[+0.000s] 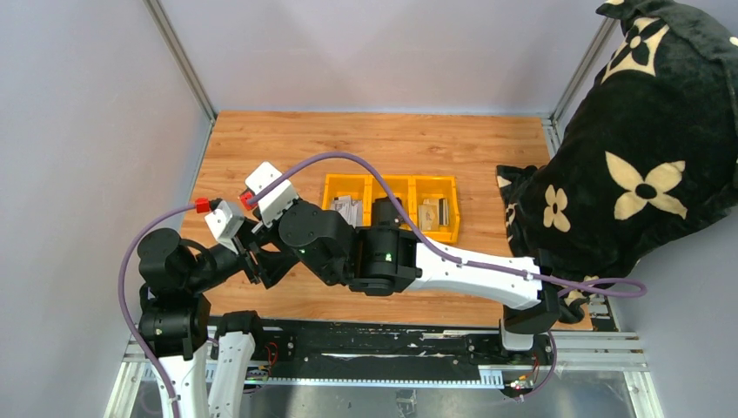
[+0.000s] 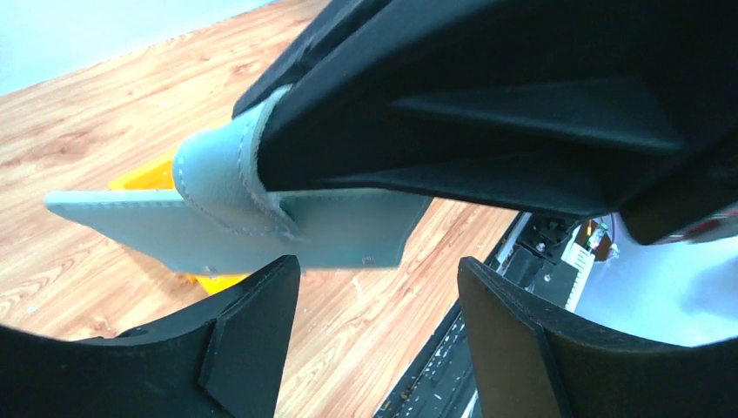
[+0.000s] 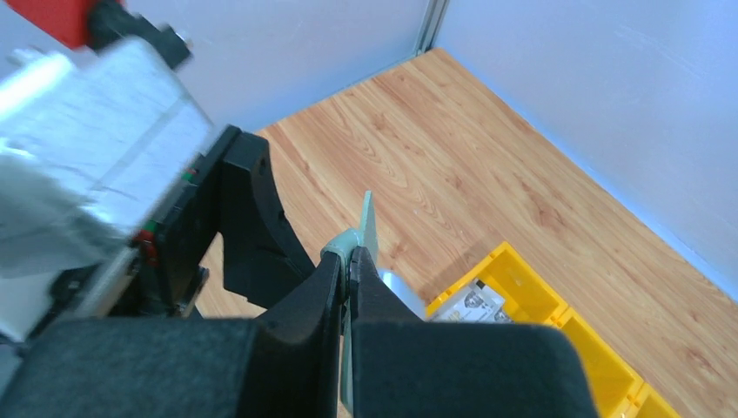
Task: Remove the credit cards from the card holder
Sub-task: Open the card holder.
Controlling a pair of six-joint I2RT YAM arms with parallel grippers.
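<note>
The card holder (image 2: 235, 222), a flat pale grey-green wallet, hangs in the air above the wooden table. My right gripper (image 3: 350, 257) is shut on its edge (image 3: 364, 228); its black fingers (image 2: 487, 113) fill the top of the left wrist view. My left gripper (image 2: 379, 266) is open, its jaws just below the holder and not touching it. In the top view both grippers meet at the left, the left gripper (image 1: 248, 252) (image 1: 271, 261) beside the right gripper, and the holder is hidden. No black card shows. A greyish printed card (image 3: 474, 305) lies in the left yellow bin.
A row of three yellow bins (image 1: 392, 185) stands mid-table; the middle one holds a black lump (image 1: 384, 212), the right one some pale items (image 1: 435, 212). A black floral blanket (image 1: 644, 148) covers the right side. A black rail (image 1: 374, 348) runs along the near edge.
</note>
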